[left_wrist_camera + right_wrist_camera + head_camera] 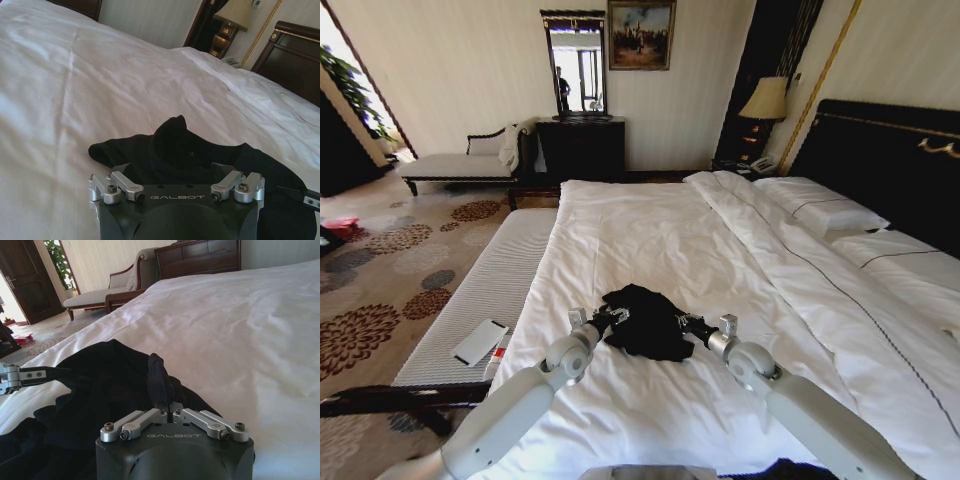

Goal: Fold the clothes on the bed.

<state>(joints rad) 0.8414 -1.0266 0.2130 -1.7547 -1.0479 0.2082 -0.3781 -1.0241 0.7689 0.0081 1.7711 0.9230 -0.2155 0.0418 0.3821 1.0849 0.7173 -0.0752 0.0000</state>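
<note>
The black T-shirt [645,322] lies crumpled in a heap on the white bed [650,240], toward 6 o'clock.

Daylight glares at the doorway [335,45]; head view's edges bend.

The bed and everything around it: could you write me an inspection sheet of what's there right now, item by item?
Surface: the bed, white duvet, lightly creased, pillows at the dark headboard.
Job's things: black T-shirt bunched in a heap on the duvet, not laid flat; no lettering visible.
Clutter: a flat white object on the grey bench beside the bed.
Grippers: left gripper at the shirt's left edge, fingers open; right gripper shut on a pinched-up fold of the shirt.
Cables: nothing seen.
Surroundings: chaise longue, dark dresser with mirror, bedside lamp, patterned carpet.
</note>
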